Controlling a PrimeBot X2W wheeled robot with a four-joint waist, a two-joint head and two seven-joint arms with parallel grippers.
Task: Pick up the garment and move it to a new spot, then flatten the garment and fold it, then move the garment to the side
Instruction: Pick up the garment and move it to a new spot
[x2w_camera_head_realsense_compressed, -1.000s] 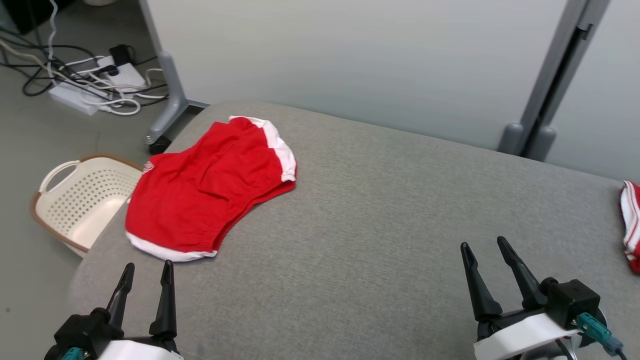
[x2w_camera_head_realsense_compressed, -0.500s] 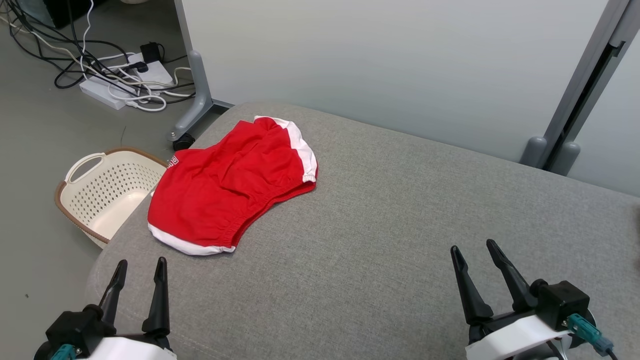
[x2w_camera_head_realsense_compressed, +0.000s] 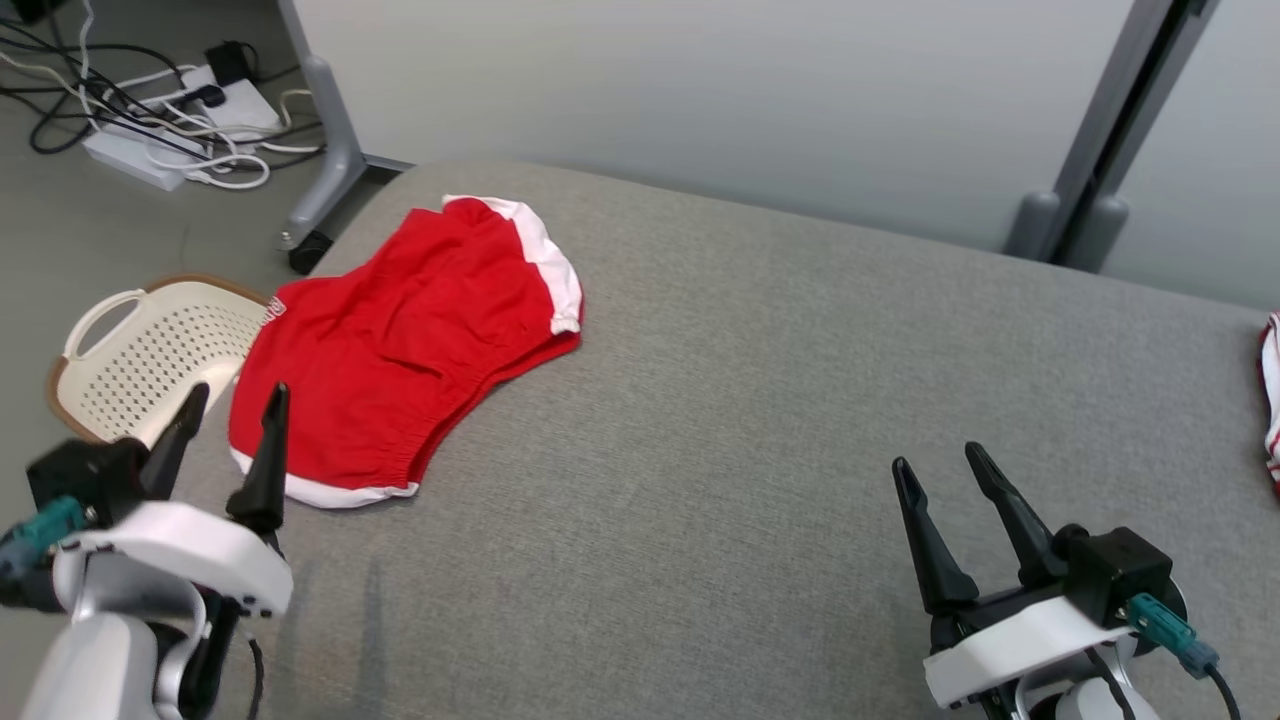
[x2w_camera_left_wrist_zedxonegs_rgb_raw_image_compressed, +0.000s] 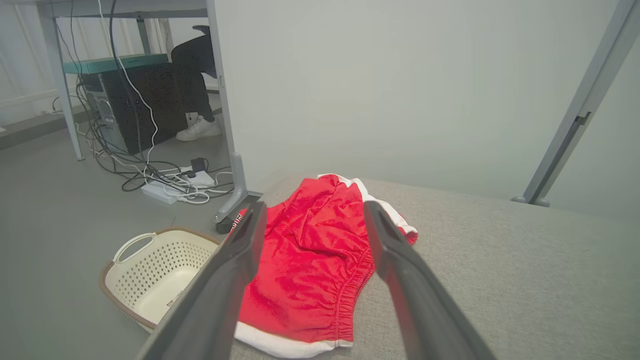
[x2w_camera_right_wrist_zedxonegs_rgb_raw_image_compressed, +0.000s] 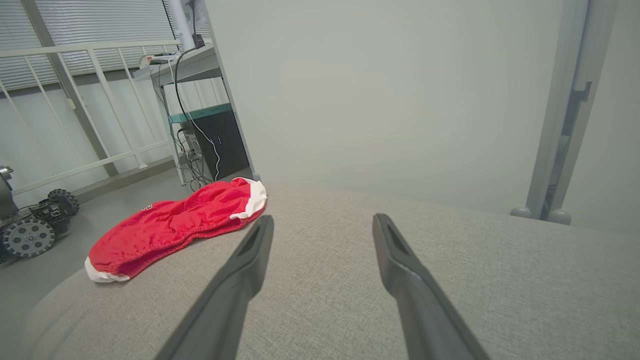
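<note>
Now, the crumpled red shorts with white bands (x2w_camera_head_realsense_compressed: 400, 350) lie spread on the far left part of the grey cloth-covered table (x2w_camera_head_realsense_compressed: 760, 400). One white band is at the far end and one at the near end, and a gathered elastic edge faces right. The left gripper (x2w_camera_head_realsense_compressed: 237, 392) hovers just before the near band, fingers apart. The right gripper (x2w_camera_head_realsense_compressed: 936, 460) is well apart from the shorts, fingers apart too, and both hold nothing.
</note>
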